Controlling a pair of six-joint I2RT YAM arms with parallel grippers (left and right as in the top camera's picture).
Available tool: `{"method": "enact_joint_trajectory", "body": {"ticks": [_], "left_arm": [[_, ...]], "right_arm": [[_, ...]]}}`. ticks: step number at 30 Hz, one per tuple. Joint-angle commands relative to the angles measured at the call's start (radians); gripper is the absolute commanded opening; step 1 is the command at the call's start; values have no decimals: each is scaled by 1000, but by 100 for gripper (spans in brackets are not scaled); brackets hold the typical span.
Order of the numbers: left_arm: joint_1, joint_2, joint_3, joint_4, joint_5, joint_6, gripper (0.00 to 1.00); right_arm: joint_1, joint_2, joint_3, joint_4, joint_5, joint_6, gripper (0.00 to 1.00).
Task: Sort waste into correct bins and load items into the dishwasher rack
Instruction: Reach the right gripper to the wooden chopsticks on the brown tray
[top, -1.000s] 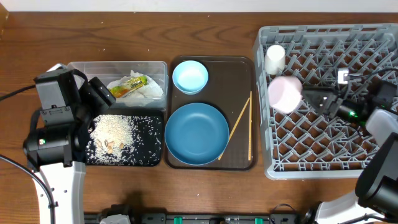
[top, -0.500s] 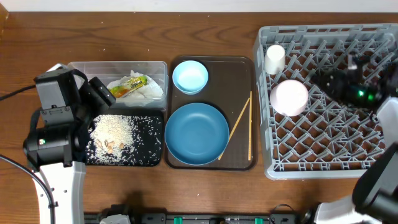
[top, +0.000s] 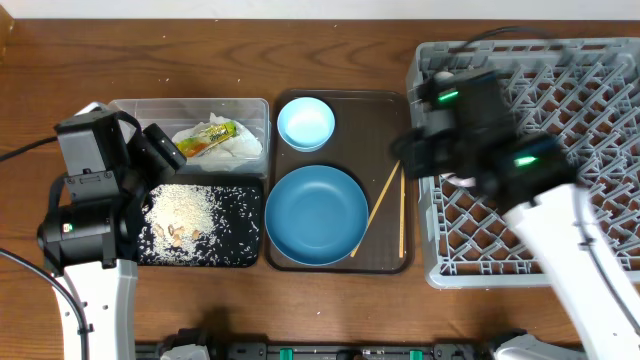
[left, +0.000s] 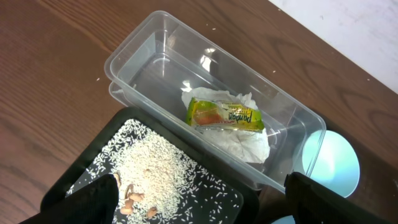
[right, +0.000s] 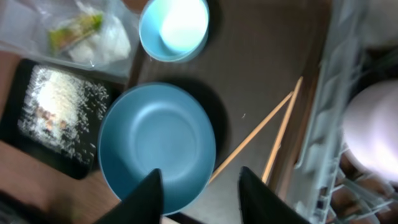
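My right gripper (right: 205, 193) is open and empty, hovering over the right edge of the brown tray and beside the chopsticks (right: 261, 140). From overhead, the right gripper (top: 405, 160) sits at the left edge of the dishwasher rack (top: 600, 90). The pink bowl (right: 373, 130) lies in the rack. The light-blue bowl (top: 305, 122) stands behind the dark-blue bowl (top: 316, 215). My left gripper (left: 205, 205) is open above the black tray (left: 93, 155) of rice (left: 155, 168). The clear tub (left: 143, 62) holds the napkin (left: 249, 140) and wrapper (left: 224, 115).
A brown serving tray (top: 375, 130) carries both blue bowls and the chopsticks (top: 385, 205), between the bins and the rack. The right arm covers the rack's left part from above. Bare wooden table (top: 150, 60) lies behind the tub.
The right arm has swung left from over the rack to the brown tray, leaving the pink bowl in the rack, and its jaws have narrowed. The left arm has not moved.
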Motion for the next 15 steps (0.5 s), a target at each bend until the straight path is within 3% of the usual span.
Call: {"method": "enact_joint_trajectory", "body": {"ticks": [1,5,15], "left_arm": [[5,4,11,-2,-12,6,88],[5,4,11,-2,-12,6,88],[5,4,11,-2,-12,6,88]], "right_arm": [[146,50,-47,-3,275,275,30],[222,118,-108,34,401,489,25],[194,315,-203,195,430,620,19]]}}
